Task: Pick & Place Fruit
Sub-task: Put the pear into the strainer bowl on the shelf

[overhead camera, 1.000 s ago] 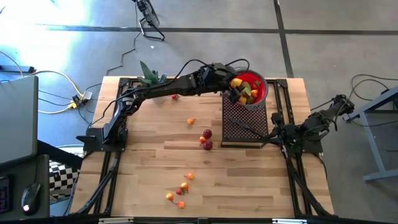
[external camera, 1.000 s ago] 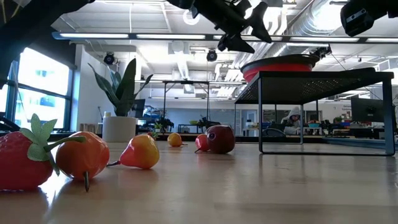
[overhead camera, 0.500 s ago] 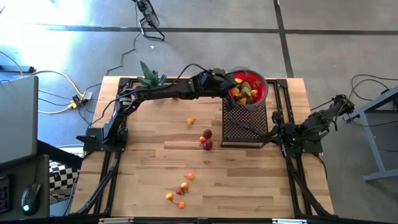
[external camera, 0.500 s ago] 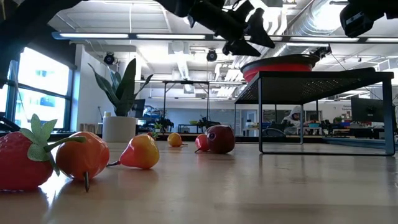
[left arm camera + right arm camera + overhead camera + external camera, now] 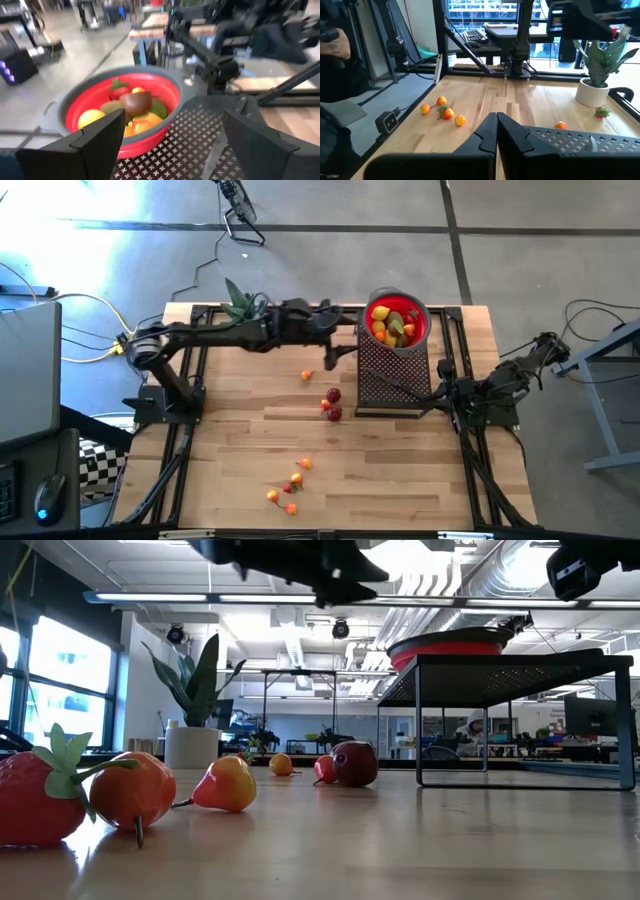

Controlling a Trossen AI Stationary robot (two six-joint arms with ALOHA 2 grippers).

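Since the earlier high view, our left arm has swung back from over the bowl toward the picture's left, and its left gripper (image 5: 338,352) now hangs beside the rack, fingers wide apart and holding nothing.

Largest first: the wooden table (image 5: 400,470) fills the middle of the high view. At its upper right, a black mesh rack (image 5: 390,380) carries the red bowl (image 5: 421,338), already piled with fruit in the bowl (image 5: 392,324). At centre lie two dark red fruits (image 5: 333,404) and one small orange fruit (image 5: 306,375). A cluster of small fruits (image 5: 288,487) sits at lower centre. A potted plant (image 5: 238,302) stands at upper left.

Our right gripper (image 5: 496,131) rests at the right edge of the table, fingers pressed together and empty.

We judge the risks thus: the bowl still has room, but another fruit dropped on its rim could roll out. The round fruits may also skid away if the fingers close off-centre.
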